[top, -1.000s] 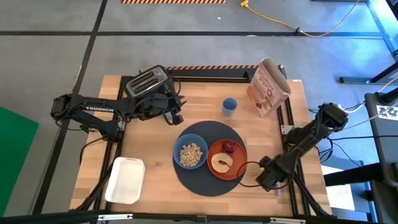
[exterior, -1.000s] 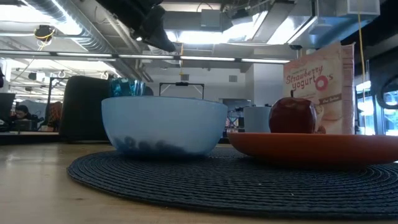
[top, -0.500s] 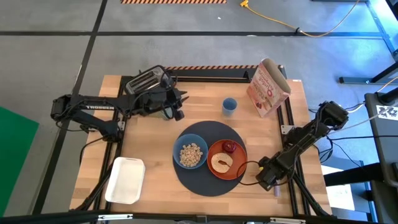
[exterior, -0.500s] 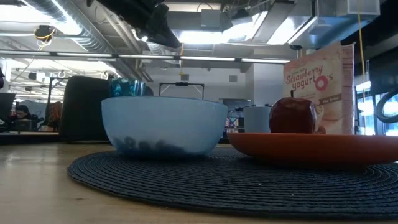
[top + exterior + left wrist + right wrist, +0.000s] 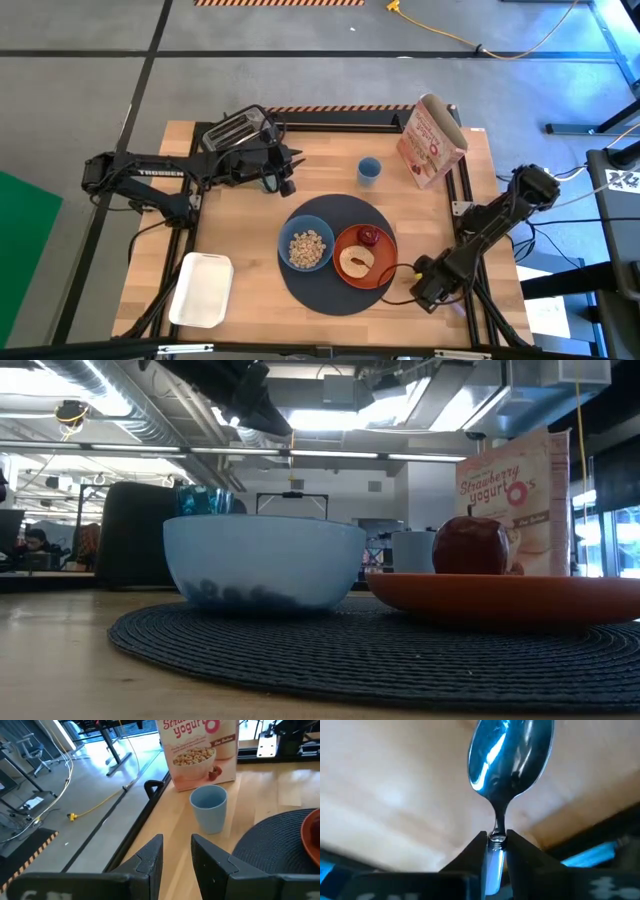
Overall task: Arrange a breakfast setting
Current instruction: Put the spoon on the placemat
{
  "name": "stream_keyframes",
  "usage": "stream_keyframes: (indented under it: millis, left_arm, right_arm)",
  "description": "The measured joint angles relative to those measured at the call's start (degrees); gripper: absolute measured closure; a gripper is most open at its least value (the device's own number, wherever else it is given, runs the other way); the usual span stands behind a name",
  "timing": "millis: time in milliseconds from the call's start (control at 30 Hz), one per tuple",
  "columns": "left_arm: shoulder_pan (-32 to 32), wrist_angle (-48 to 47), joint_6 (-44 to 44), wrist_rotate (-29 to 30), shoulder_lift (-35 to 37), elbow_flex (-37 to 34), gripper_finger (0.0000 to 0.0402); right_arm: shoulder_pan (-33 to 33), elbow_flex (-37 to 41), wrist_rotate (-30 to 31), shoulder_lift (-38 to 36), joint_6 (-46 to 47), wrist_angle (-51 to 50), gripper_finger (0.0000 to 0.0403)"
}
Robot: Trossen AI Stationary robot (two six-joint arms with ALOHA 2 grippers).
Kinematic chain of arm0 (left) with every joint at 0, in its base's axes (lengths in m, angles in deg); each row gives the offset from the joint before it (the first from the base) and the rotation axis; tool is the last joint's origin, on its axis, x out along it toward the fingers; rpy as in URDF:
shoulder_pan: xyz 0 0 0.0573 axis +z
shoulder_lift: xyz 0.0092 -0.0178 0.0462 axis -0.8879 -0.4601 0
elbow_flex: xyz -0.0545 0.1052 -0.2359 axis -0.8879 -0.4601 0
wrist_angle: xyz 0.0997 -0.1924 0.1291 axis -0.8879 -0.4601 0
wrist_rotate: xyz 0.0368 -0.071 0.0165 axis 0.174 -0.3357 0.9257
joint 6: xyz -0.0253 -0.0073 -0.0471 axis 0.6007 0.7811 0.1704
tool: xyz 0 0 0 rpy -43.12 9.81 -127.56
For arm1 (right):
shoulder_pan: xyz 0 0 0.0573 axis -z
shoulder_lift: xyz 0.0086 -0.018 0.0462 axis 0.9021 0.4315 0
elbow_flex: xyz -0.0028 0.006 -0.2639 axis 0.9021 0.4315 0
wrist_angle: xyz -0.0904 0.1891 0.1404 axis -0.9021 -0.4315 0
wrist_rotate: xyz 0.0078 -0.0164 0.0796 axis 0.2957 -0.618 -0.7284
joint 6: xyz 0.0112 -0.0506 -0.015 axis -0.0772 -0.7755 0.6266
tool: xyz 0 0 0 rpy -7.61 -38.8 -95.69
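Spoon point(image 5: 511, 760) pinched at its neck by right gripper point(image 5: 495, 851) jaws, off the counter's point(image 5: 240, 225) right edge beside the mat point(image 5: 305, 280) — light, rigid, slippery; handle grip seems steadier. Left gripper point(image 5: 176, 857) hovers, jaws slightly parted, empty.

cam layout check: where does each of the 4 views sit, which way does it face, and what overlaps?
High: overhead, straight down on the table; both arms show.
Low: table-top height, level across the mat, blue bowl and orange plate; part of one arm overhead.
Left wrist: past the left gripper to the light-blue cup.
Right wrist: right gripper shut on the spoon.
Shared: high and left wrist both show the cereal box.
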Motion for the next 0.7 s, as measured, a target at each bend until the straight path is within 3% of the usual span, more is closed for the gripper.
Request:
stream_keyframes:
  millis: [200, 400, 500, 700]
  left_arm:
    - [0.8, -2.0, -1.2, 0.0, 0.0, 0.0, 0.0305]
    - [1.8, -2.2, -0.8, 0.1, 0.0, 0.0, 0.0305]
    - [1.8, -2.2, -0.8, 0.1, 0.0, 0.0, 0.0305]
    - [1.8, -2.2, -0.8, 0.1, 0.0, 0.0, 0.0305]
  right_arm:
    - [0.6, -13.2, 8.5, -0.4, -6.1, -11.8, 0.0367]
    - [3.8, -26.7, 30.4, -0.4, -15.4, -23.6, 0.0373]
    - [8.5, -30.4, 40.4, -0.4, -21.4, -28.6, 0.0372]
    - [23.8, -31.4, 46.3, -0.4, -37.3, -29.0, 0.0371]
